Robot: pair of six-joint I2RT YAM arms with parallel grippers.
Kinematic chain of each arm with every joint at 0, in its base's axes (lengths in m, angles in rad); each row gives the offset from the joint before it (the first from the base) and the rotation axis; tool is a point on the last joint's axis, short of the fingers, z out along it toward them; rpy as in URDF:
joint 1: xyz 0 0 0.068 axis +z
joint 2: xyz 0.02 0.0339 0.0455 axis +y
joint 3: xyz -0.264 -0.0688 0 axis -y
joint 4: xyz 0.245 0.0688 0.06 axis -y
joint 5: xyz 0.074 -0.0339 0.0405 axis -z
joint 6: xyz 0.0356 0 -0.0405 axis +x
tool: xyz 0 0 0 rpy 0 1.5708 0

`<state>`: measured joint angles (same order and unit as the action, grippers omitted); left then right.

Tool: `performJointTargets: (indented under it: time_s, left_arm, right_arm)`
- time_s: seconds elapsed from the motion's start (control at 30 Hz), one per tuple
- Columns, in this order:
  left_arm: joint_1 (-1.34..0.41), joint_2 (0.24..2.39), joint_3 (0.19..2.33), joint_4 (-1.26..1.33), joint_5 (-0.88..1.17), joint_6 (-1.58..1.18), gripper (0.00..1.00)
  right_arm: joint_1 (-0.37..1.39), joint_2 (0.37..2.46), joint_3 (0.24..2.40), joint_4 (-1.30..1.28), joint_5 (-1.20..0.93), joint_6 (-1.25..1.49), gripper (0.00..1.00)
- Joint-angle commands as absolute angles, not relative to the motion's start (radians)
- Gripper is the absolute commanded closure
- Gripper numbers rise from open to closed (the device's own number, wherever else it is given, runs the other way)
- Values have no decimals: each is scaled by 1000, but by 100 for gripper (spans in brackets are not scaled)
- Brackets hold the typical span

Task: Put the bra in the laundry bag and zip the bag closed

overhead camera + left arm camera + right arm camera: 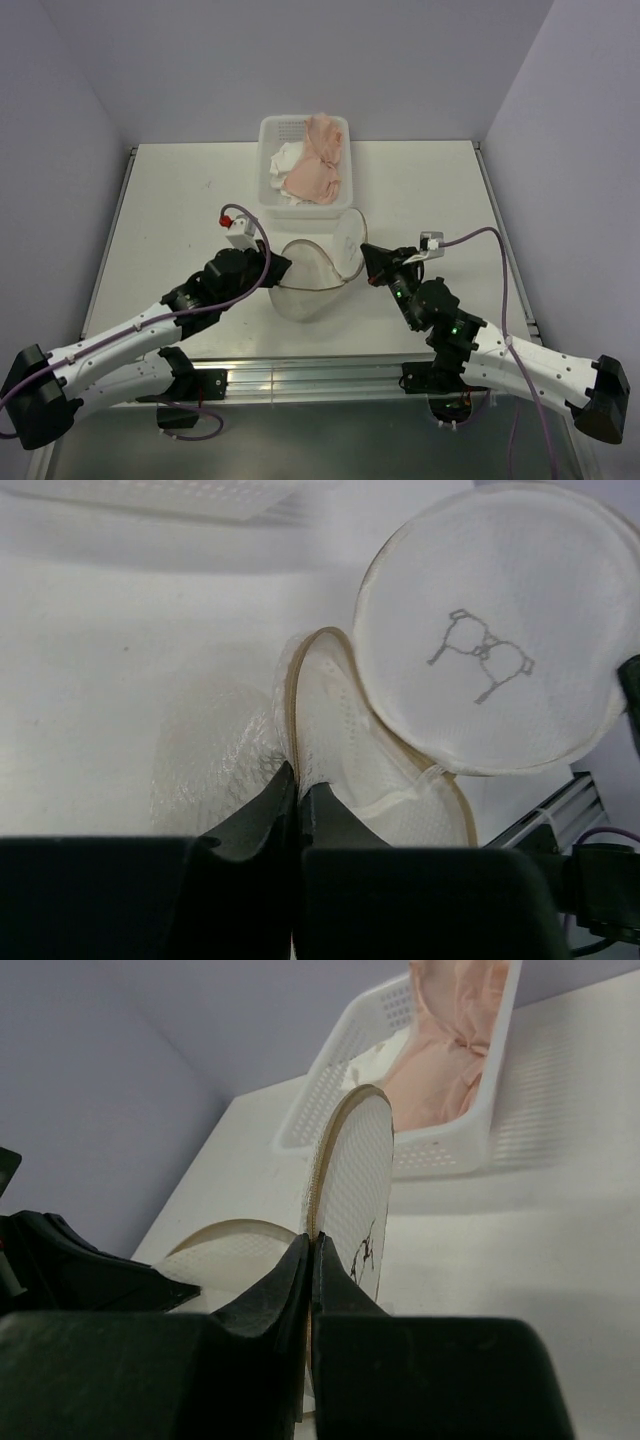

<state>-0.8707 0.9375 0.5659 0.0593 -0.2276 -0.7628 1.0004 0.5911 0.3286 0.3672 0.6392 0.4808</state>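
Observation:
The laundry bag (305,285) is a sheer mesh cylinder in the middle of the table, with its mouth open. My left gripper (283,268) is shut on the bag's left rim (290,705), which is pinched between the fingertips. The round flap lid (495,630) carries a small dark printed mark and stands upright. My right gripper (311,1245) is shut on the lid's zipped edge (335,1150), at the bag's right side (366,252). The bra (285,160) looks to be the white garment lying in the basket, partly under peach fabric.
A white perforated basket (266,170) stands at the back centre, just behind the bag, holding peach fabric (318,160). In the right wrist view the basket wall (440,1150) rises right behind the lid. The aluminium rail (300,378) runs along the near edge.

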Motion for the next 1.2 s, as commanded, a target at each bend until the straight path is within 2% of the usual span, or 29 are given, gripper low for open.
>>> performJointTargets:
  time_s: [0.0, 0.03, 0.07, 0.17, 0.23, 0.33, 0.37, 0.43, 0.57, 0.63, 0.67, 0.73, 0.77, 0.87, 1.1, 1.13, 1.17]
  left_arm:
    - [-867, 907, 563, -112, -290, -762, 90]
    - [-867, 901, 554, -120, -291, -770, 84]
    - [-867, 888, 533, -127, -301, -778, 73]
    - [-867, 873, 502, -118, -314, -802, 56]
    - [-867, 880, 503, -115, -311, -799, 54]
    - [-867, 916, 503, -114, -319, -793, 62]
    - [-867, 936, 506, -112, -319, -793, 68]
    - [-867, 953, 520, -127, -321, -788, 69]
    - [-867, 942, 549, -163, -340, -785, 53]
    - [-867, 931, 569, -185, -348, -779, 55]
    - [-867, 917, 590, -221, -354, -778, 66]
    - [-868, 899, 600, -253, -351, -772, 78]
    - [-867, 882, 603, -258, -341, -772, 87]
    - [-868, 874, 633, -299, -333, -770, 99]
    - [-867, 888, 690, -357, -307, -738, 100]
    - [-867, 897, 696, -368, -305, -735, 98]
    - [-867, 913, 698, -371, -305, -730, 90]
  right_arm:
    - [994, 614, 379, 428, 604, 540, 100]
    - [994, 627, 377, 433, 582, 545, 100]
    - [994, 637, 377, 434, 572, 545, 100]
    - [994, 667, 371, 423, 537, 560, 100]
    - [993, 695, 361, 433, 525, 575, 100]
    - [992, 719, 354, 434, 520, 569, 100]
    - [992, 718, 348, 434, 531, 569, 100]
    - [986, 706, 344, 439, 543, 563, 100]
    - [973, 680, 336, 417, 558, 548, 100]
    - [963, 657, 327, 387, 581, 573, 100]
    - [960, 650, 316, 374, 583, 589, 100]
    - [959, 635, 307, 342, 584, 627, 100]
    - [960, 634, 302, 330, 584, 638, 100]
    - [959, 618, 295, 261, 603, 699, 100]
    - [960, 555, 255, 161, 612, 770, 93]
    - [960, 548, 247, 152, 609, 779, 92]
    - [960, 548, 239, 138, 600, 790, 91]
